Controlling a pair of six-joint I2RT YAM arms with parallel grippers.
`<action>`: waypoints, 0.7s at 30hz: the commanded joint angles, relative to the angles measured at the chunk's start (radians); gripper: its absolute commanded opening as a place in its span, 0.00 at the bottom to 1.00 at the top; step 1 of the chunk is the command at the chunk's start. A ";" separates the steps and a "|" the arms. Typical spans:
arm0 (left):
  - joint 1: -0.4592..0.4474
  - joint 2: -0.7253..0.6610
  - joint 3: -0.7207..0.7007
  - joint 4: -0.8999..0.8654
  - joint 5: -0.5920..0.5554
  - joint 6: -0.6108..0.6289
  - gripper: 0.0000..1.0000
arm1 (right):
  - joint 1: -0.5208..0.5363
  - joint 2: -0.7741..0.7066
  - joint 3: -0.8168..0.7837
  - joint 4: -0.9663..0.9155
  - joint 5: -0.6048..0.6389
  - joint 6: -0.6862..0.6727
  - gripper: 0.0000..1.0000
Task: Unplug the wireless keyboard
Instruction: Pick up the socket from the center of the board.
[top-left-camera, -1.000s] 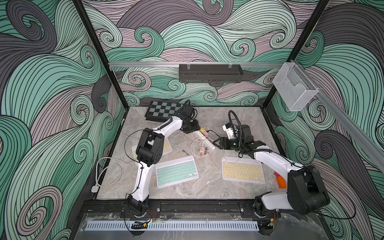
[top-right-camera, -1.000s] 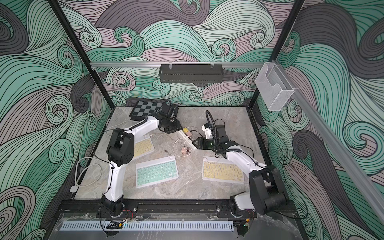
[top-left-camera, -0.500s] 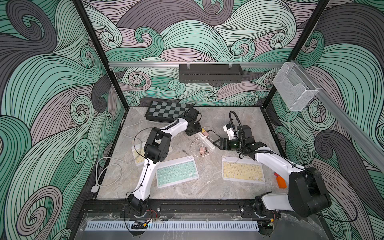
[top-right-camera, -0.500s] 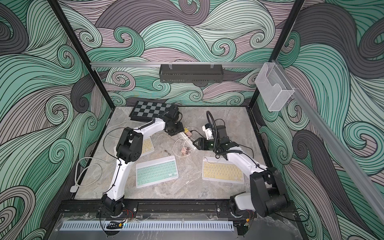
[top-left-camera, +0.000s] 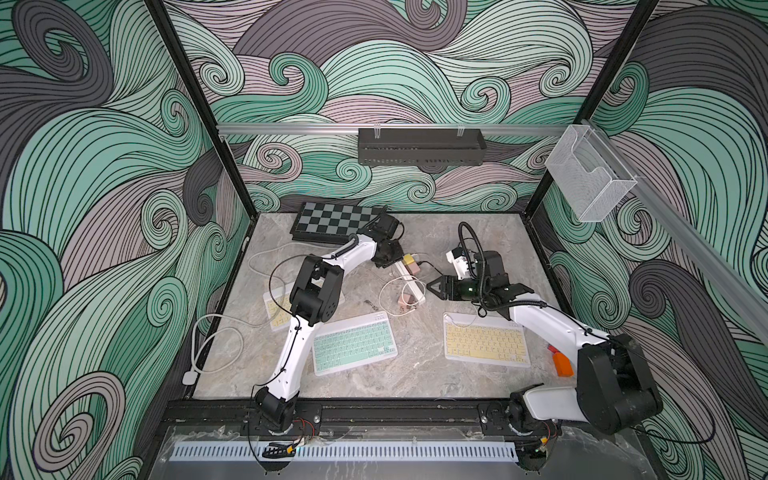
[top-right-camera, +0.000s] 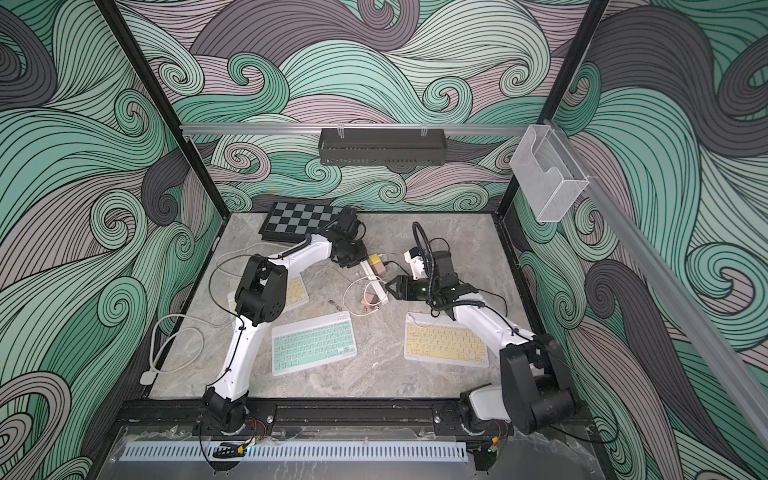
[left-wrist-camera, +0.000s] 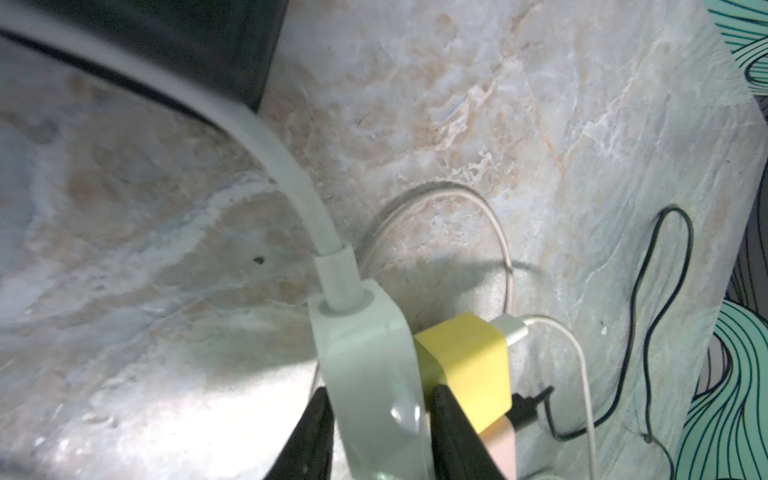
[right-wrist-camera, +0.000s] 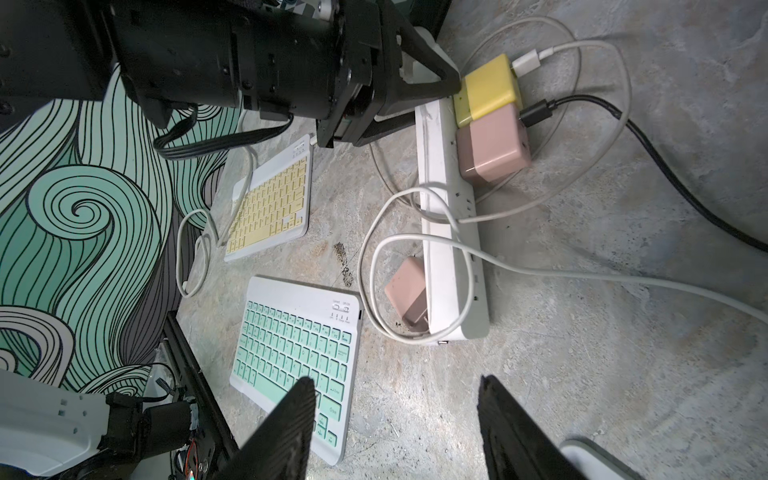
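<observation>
A white power strip (top-left-camera: 409, 282) lies mid-table with a yellow charger (right-wrist-camera: 490, 89) and a pink charger (right-wrist-camera: 494, 149) plugged in at its far end. My left gripper (left-wrist-camera: 380, 395) is shut on that end of the strip (left-wrist-camera: 365, 353), right beside the yellow charger (left-wrist-camera: 469, 365). My right gripper (right-wrist-camera: 397, 386) hangs open over bare table near the strip's other end, holding nothing. A green keyboard (top-left-camera: 353, 343) and two yellow keyboards (top-left-camera: 484, 343) (top-left-camera: 278, 307) lie around it. White cables (right-wrist-camera: 528, 62) loop over the strip; I cannot tell which cable reaches which keyboard.
A loose pink charger (right-wrist-camera: 407, 291) lies against the strip. A black cable (right-wrist-camera: 540, 112) enters the plugged pink charger. A chessboard (top-left-camera: 336, 220) sits at the back, just behind my left wrist. An orange object (top-left-camera: 563, 365) lies by the right arm.
My left arm has come down a little onto the strip's far end, and its jaws have closed on the strip. The right arm has barely moved.
</observation>
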 joint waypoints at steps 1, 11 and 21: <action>-0.002 -0.012 -0.026 0.064 -0.001 -0.005 0.25 | -0.006 -0.017 -0.008 0.019 -0.009 -0.001 0.64; 0.012 -0.170 -0.255 0.443 0.021 -0.095 0.00 | -0.012 -0.032 -0.001 0.016 -0.008 0.007 0.64; 0.025 -0.372 -0.518 0.916 -0.023 -0.201 0.00 | -0.017 -0.048 0.017 0.020 -0.013 0.030 0.64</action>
